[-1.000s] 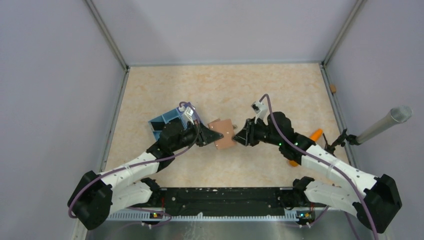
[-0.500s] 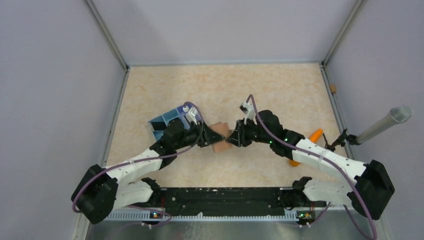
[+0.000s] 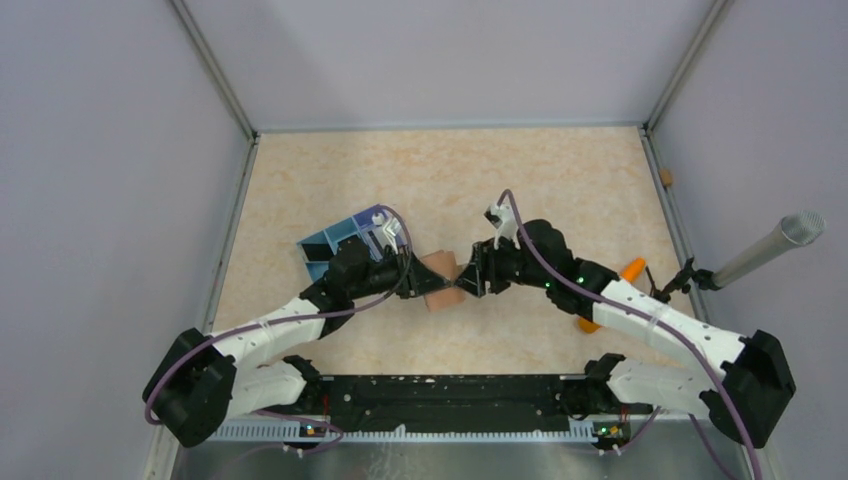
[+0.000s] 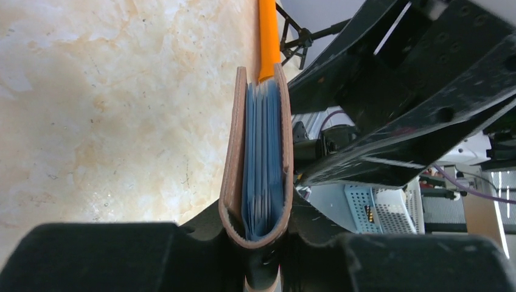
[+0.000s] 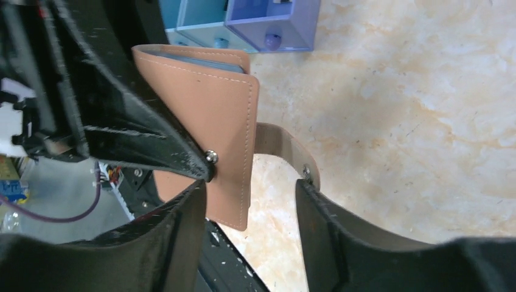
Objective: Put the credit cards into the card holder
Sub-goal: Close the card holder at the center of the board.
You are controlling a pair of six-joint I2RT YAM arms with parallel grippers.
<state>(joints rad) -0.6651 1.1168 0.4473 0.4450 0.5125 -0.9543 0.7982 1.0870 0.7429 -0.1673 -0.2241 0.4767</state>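
Both arms meet mid-table (image 3: 450, 180), just beside the blue box (image 3: 335, 243), with the card holder (image 5: 207, 103) between them.
The left gripper (image 3: 418, 280) pinches the card holder at its fold. The credit cards (image 4: 263, 152) show as blue edges tucked between the covers. The right gripper (image 5: 252, 182) has its fingers spread, one at the snap stud (image 5: 210, 156) and the other by the loose strap (image 5: 281, 143). Fastening looks like the step in hand: squeeze squarely so the strap meets the stud, with the left grip bracing firmly against the push.
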